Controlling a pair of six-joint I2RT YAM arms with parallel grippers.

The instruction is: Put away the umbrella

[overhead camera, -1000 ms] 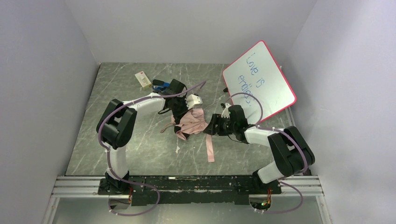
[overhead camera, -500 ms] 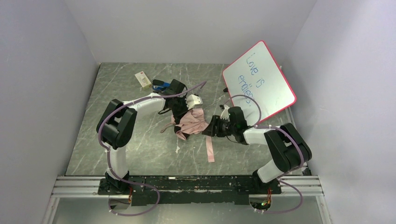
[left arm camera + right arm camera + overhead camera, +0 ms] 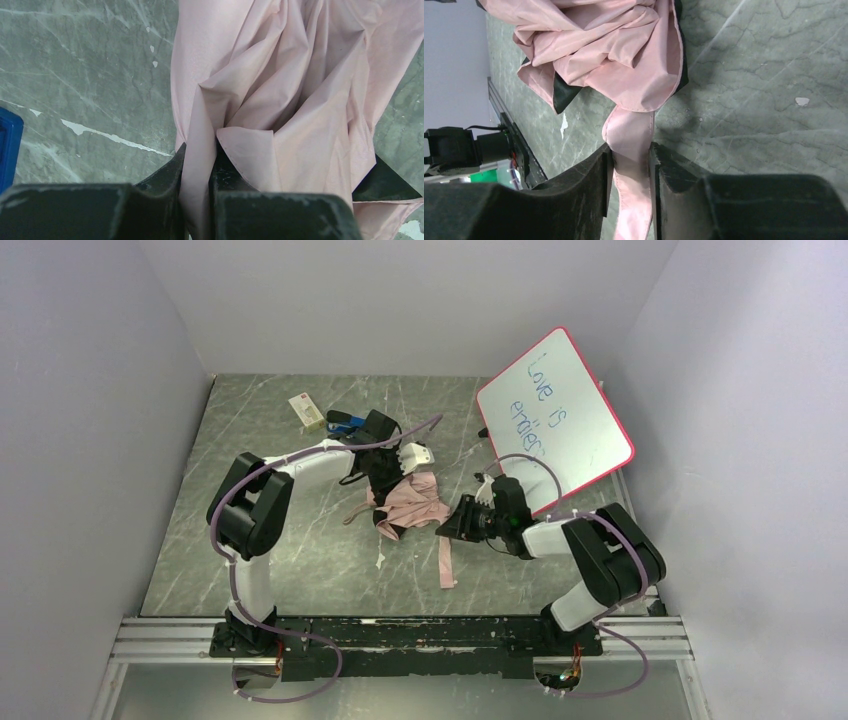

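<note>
Crumpled umbrella (image 3: pixel 408 502) lies mid-way across the table (image 3: pixel 290 550), pink side up. Left gripper (image 3: pixel 197 157) pinches a fold of its fabric, right gripper (image 3: pixel 630 160) is closing on its strap (image 3: pixel 630 131).

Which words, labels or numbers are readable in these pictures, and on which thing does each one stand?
"Love is": handwritten in blue on the whiteboard.
"endle...": second line on the same board; the rest cannot be read.
Label on the small box: too small to read.
No print shows on the umbrella.
</note>
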